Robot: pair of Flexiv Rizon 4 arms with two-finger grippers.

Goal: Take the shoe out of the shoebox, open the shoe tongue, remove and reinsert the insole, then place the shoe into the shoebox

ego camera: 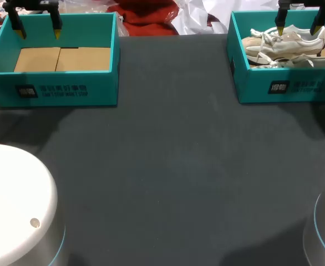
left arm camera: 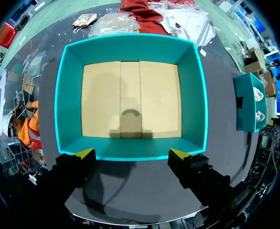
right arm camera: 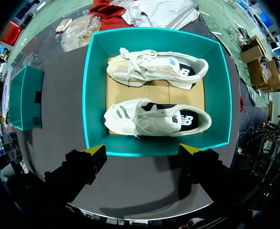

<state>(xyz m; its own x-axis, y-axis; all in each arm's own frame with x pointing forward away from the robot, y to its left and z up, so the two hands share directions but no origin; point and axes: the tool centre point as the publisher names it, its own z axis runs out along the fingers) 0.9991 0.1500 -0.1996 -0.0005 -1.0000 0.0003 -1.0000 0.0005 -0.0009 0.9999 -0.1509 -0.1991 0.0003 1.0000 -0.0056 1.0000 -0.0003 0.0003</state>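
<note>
Our right gripper (ego camera: 298, 29) hangs open and empty over the upper-right shoebox (ego camera: 251, 88), probably to lift a shoe (ego camera: 287, 40); our left gripper (ego camera: 39, 32), equally open, holds nothing at upper left

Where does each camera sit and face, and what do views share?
Head view: above, behind, looking down on the table; both jaws show.
Left wrist view: on that wrist, facing into the empty box; own open jaws.
Right wrist view: on that wrist, facing the shoebox with two shoes; own open jaws.
All three show both boxes.
</note>
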